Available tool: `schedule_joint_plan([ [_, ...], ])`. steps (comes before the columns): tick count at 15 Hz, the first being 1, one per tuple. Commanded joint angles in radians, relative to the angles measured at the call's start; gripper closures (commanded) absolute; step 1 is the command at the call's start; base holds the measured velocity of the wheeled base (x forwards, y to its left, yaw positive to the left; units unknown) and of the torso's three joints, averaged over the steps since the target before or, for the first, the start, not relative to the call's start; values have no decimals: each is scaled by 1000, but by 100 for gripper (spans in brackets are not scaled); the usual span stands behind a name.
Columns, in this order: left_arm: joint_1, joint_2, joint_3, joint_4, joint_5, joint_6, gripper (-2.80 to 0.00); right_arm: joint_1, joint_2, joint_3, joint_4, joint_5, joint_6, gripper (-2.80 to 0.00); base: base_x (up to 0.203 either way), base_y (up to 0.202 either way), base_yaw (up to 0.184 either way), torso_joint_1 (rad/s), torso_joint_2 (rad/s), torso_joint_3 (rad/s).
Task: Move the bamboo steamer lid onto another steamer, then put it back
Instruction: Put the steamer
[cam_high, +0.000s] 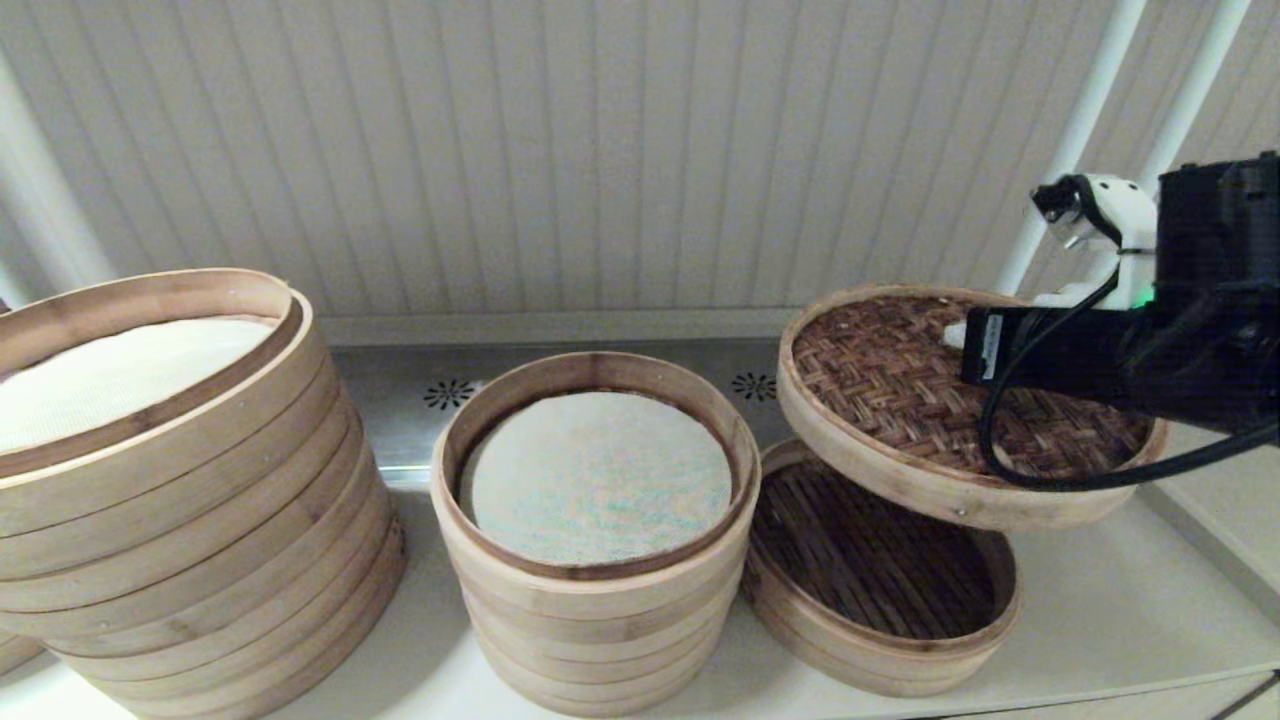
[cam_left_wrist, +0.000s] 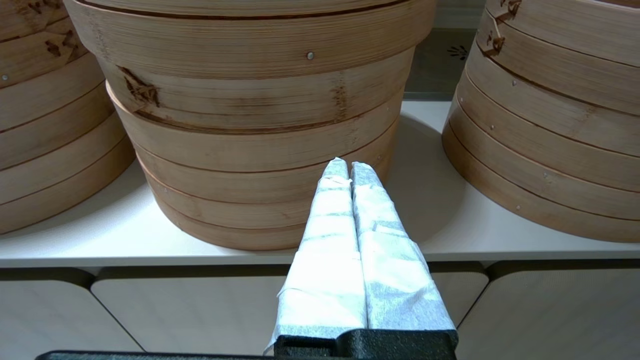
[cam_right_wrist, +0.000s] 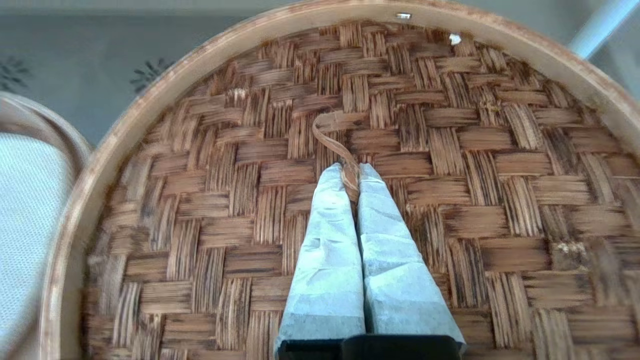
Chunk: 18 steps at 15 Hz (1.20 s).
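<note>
The bamboo steamer lid (cam_high: 900, 400), dark herringbone top with a pale rim, hangs tilted in the air above the low basket with a dark slatted floor (cam_high: 880, 580). My right gripper (cam_right_wrist: 350, 172) is shut on the lid's thin bamboo loop handle (cam_right_wrist: 330, 140) at the middle of the weave (cam_right_wrist: 450, 150). In the head view the right arm's black body (cam_high: 1120, 350) covers the lid's right part and hides all but the white fingertips. The other steamer (cam_high: 595, 530), a medium stack with a teal-flecked liner (cam_high: 600, 475), stands uncovered just left of the lid. My left gripper (cam_left_wrist: 348, 167) is shut on nothing, low before the counter's front edge.
A much wider stack with a plain white cloth (cam_high: 150, 480) fills the left of the counter. A ribbed wall and a metal ledge (cam_high: 560, 385) run behind the steamers. White pipes (cam_high: 1090, 110) rise at the back right. The counter's front edge (cam_left_wrist: 200, 257) lies near the left gripper.
</note>
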Motion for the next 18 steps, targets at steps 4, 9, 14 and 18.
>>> schedule_joint_plan([
  [4, 0, 0, 0, -1, 0, -1, 0, 49, 14, -185, 99, 3, 16, 0, 0, 0, 0, 0, 0, 0],
  [9, 0, 0, 0, -1, 0, 0, 0, 188, 110, -322, 136, 6, 25, 0, 0, 0, 0, 0, 0, 0],
  [14, 0, 0, 0, 0, 0, 0, 0, 309, 229, -428, 155, 8, 25, 0, 0, 0, 0, 0, 0, 0],
  [18, 0, 0, 0, -1, 0, 0, 0, 361, 313, -526, 159, 3, 24, 0, 0, 0, 0, 0, 0, 0],
])
